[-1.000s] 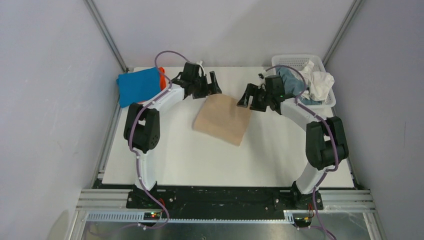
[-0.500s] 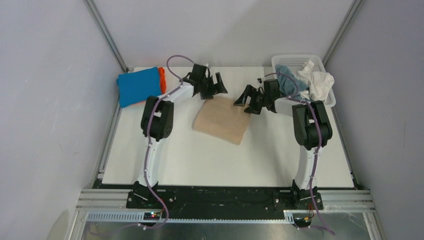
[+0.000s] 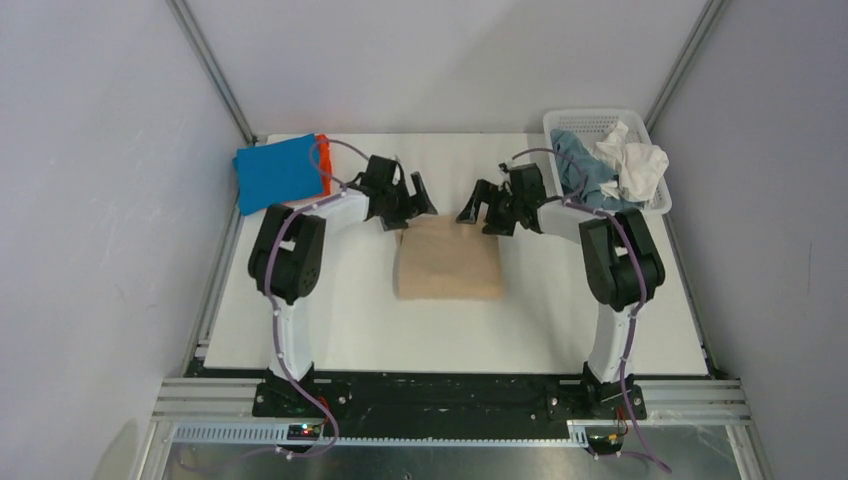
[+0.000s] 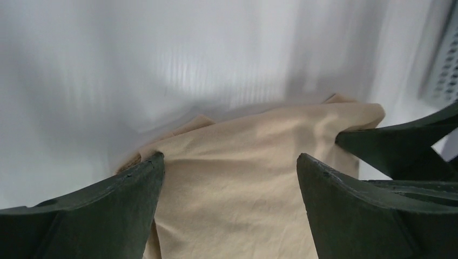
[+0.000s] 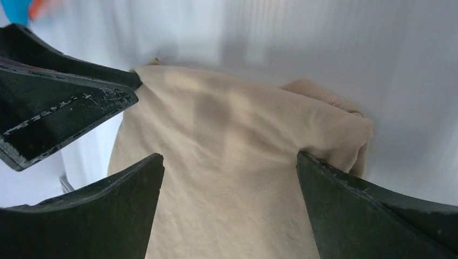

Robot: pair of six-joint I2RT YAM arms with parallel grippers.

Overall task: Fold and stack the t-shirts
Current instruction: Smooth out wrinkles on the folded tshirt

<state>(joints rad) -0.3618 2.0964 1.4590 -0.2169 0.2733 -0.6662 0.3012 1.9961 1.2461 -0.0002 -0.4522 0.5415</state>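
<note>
A white plastic mesh basket (image 3: 590, 113) sits at the upper right of the top view, on the far right corner of the flat white worktop (image 3: 450, 330). Plain grey wall panels (image 3: 100, 200) close in the sides and back, with slanted aluminium struts (image 3: 215, 75) in the far corners. A black base plate (image 3: 450, 395) and a metal rail (image 3: 450, 435) run along the bottom edge.

I get bright, even light in my top view, sharp throughout, faint shadows mid-frame, both wrist views streaked and blurred across their upper halves, beige t-shirt (image 4: 243, 178) soft, dark fingers (image 4: 356, 216) crisp below.
</note>
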